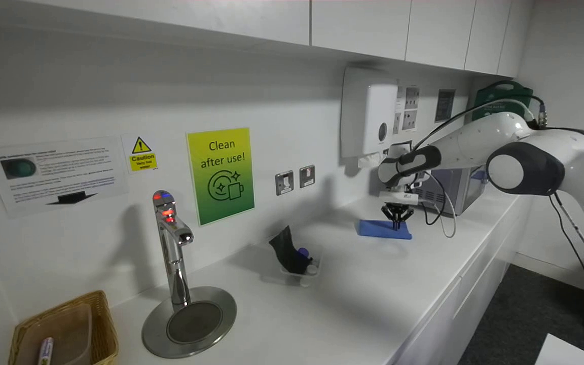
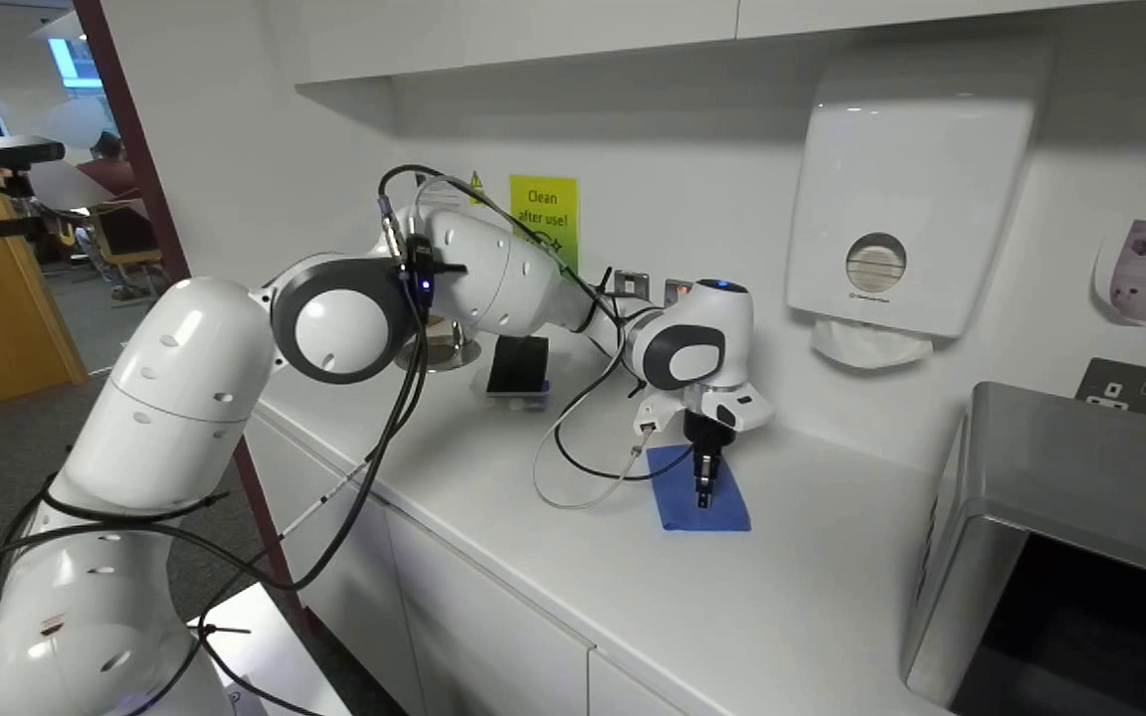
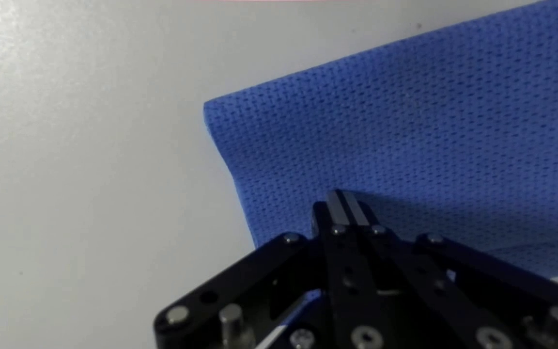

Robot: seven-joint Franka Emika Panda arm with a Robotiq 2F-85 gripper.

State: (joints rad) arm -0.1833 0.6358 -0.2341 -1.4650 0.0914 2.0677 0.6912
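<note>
A folded blue cloth lies flat on the white counter in both exterior views (image 1: pixel 373 229) (image 2: pixel 674 497). It fills much of the wrist view (image 3: pixel 429 126), with one corner and a short edge showing. My gripper points down over the cloth in both exterior views (image 1: pixel 396 227) (image 2: pixel 703 500). In the wrist view my gripper (image 3: pixel 346 194) has its two fingertips together, with no cloth seen between them. The tips are at or just above the cloth, near its short edge. I cannot tell whether they touch it. The gripper hides part of the cloth.
A grey microwave (image 2: pixel 1060 497) stands on the counter (image 1: pixel 322 319). A paper towel dispenser (image 1: pixel 368 111) hangs on the wall. A clear tub (image 1: pixel 292 275) holds a black item (image 1: pixel 288 253). Farther along are a chrome tap (image 1: pixel 174 253) and a wicker basket (image 1: pixel 105 319). Cabinets (image 1: pixel 358 25) hang above.
</note>
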